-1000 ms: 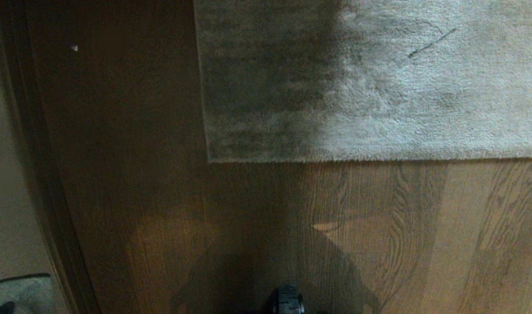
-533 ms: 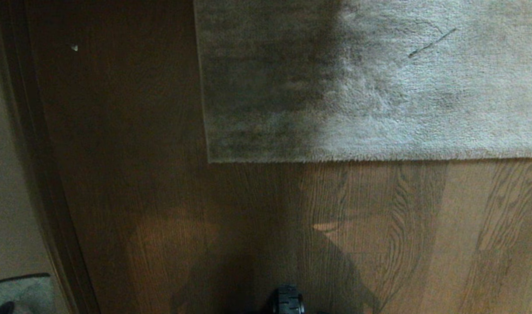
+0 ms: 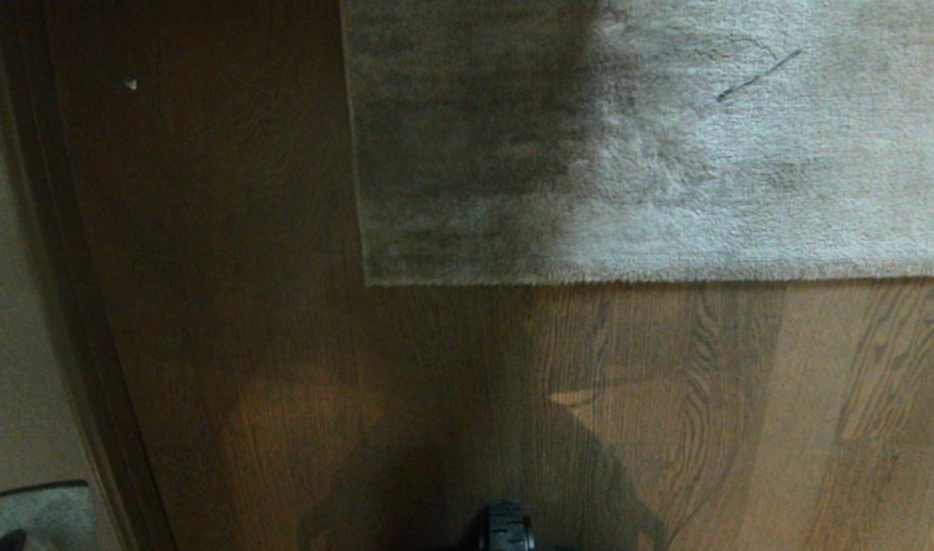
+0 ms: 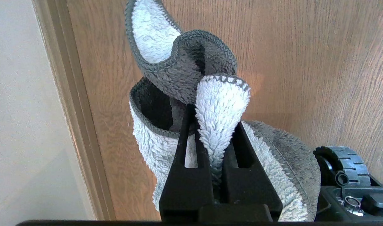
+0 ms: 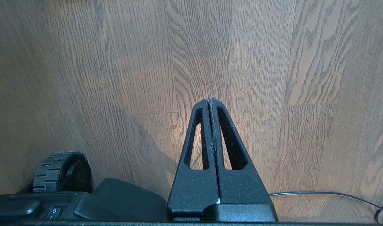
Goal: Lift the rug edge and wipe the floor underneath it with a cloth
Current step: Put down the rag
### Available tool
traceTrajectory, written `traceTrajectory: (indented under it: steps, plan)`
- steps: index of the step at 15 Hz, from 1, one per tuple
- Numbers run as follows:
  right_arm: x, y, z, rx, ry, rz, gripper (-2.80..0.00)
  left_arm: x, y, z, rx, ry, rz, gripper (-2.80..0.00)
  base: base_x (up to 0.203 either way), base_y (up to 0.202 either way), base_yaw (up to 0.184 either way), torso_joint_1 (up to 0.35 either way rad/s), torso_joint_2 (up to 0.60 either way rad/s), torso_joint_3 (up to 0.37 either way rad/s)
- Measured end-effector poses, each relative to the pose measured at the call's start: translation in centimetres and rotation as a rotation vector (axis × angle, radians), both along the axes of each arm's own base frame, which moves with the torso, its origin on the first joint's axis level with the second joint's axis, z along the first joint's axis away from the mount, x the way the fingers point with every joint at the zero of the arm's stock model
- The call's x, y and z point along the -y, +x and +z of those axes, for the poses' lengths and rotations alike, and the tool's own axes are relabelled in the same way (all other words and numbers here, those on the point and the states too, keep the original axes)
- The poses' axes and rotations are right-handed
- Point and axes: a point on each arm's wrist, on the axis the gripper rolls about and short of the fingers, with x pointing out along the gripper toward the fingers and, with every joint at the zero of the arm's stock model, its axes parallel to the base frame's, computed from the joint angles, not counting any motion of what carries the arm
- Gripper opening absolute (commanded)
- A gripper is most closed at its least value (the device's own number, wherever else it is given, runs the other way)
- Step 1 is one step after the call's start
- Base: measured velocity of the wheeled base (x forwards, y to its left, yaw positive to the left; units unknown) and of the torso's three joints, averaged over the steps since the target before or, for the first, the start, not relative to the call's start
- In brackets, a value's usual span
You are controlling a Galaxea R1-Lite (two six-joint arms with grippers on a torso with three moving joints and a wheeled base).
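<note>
Closest to the robot is its own black wheel (image 3: 505,528), at six o'clock in the head view. Neither arm shows up there. The left gripper (image 4: 210,125) hangs low beside the base, and its jaws are pinched tight on a fluffy cloth (image 4: 221,103) (white on one side, grey on the other, with a grey stitched border). The right gripper (image 5: 209,102) hangs on the other side with its jaws pressed together and nothing in them. Only a few bits of fluff cling to it.

Next comes the floor (image 3: 666,398), brown wood planks with a wavy grain, darker toward nine o'clock where a shadow falls. A dark baseboard (image 3: 92,367) runs along the wall at nine o'clock.

Farther out, from about twelve to two o'clock, lies the big grey-beige rug. The rug edge (image 3: 628,280) lies flat on the floor, with its corner near the middle of the head view. Nothing has been lifted yet.

To do this step well, I think the empty right gripper should reach for the rug edge close to the corner, open up, slide one finger under the edge and pinch it. It should lift slowly and hold it high, so the left gripper can push the cloth underneath.

I can see no words or labels to read anywhere.
</note>
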Motion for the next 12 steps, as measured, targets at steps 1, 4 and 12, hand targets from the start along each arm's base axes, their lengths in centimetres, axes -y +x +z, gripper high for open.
traceTrajectory:
  steps: [1, 4, 12]
  plan:
    - [0.0, 0.0, 0.0, 0.000, 0.000, 0.000, -2.80, 0.0, -0.1, 0.2, 0.006, 0.000, 0.000, -2.80, 0.000, 0.000, 0.000, 0.000, 0.00, 0.000]
    - [0.0, 0.0, 0.0, 0.000, 0.000, 0.000, -2.80, 0.0, -0.5, 1.7, 0.051, 0.000, 0.000, -2.80, 0.000, 0.000, 0.000, 0.000, 0.00, 0.000]
    - [0.0, 0.0, 0.0, 0.000, 0.000, 0.000, -2.80, 0.0, 2.7, 7.4, -0.122, -0.019, 0.002, -2.80, 0.000, 0.000, 0.000, 0.000, 0.00, 0.000]
